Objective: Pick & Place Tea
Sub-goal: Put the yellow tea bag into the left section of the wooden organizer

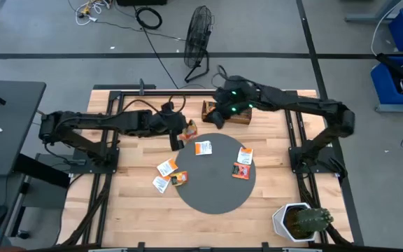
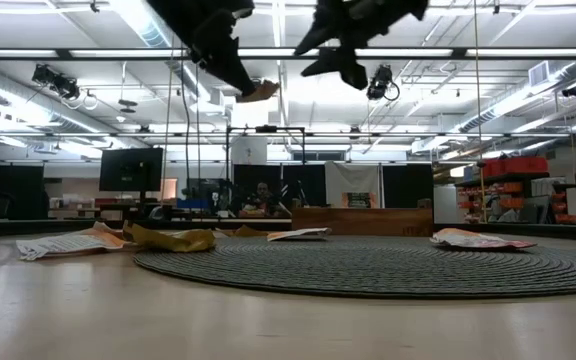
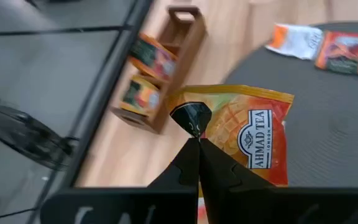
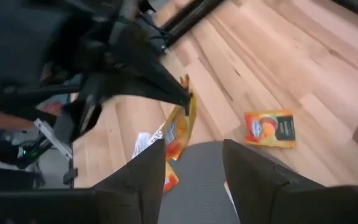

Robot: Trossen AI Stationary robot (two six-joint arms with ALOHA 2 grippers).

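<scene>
Pinched tight, the jaws of the left gripper (image 3: 194,140) hold one orange sachet (image 3: 247,140) by its upper edge, lifted clear of the table and hanging near the wooden tray (image 1: 233,112) at the far side; the right gripper (image 4: 191,165) hovers above that tray with its jaws apart and empty. The grip is the main risk: it catches only a thin strip of crimped foil, so the flat, glossy packet could swing, twist or slide out on the way, or meet the tray's narrow slots at an angle and jam on a wall. With both arms close together near the tray, a brush between them also seems possible. The other sachets (image 1: 203,148) lie flat and slightly crinkled, some on the dark ribbed round mat (image 1: 215,192), others on the pale planked table (image 1: 131,210) beside it.
</scene>
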